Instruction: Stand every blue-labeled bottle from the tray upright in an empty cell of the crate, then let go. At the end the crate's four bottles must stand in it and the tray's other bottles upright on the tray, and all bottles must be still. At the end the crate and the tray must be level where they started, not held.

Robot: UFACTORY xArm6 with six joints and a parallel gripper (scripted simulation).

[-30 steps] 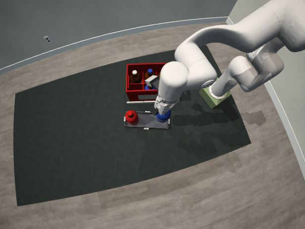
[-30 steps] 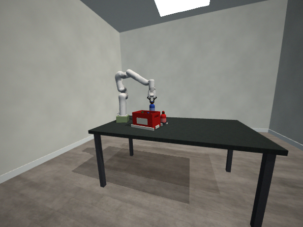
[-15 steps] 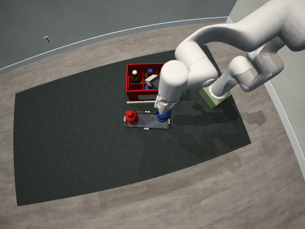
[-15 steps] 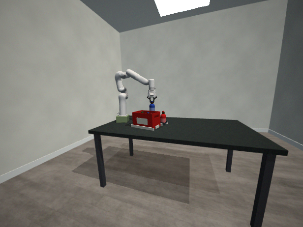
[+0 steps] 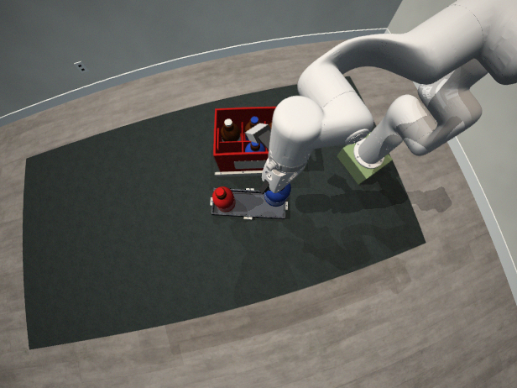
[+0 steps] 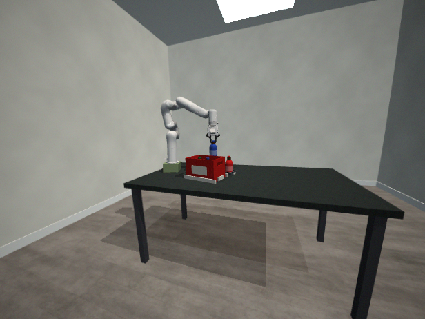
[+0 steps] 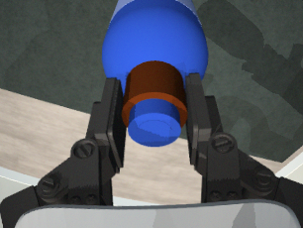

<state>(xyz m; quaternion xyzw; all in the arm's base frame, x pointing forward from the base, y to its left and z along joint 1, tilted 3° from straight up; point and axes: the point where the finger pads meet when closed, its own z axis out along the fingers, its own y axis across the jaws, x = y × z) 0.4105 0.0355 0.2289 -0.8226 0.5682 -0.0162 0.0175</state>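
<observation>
The blue-labeled bottle [image 5: 277, 196] [image 6: 213, 150] [image 7: 154, 45] hangs upright by its neck in the downward-pointing arm's pincer [image 6: 213, 141] [image 7: 153, 94].

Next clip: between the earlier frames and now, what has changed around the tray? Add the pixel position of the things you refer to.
The gripper [image 5: 274, 189] [image 6: 213, 141] [image 7: 153, 94] has risen slightly, lifting the blue-labeled bottle [image 5: 278, 198] [image 6: 213, 150] [image 7: 154, 37] clamped at its neck. No release shows. The red bottle [image 5: 224, 201] [image 6: 229, 166], the tray [image 5: 260, 212] and the crate [image 5: 222, 161] [image 6: 218, 169] look unchanged.
</observation>
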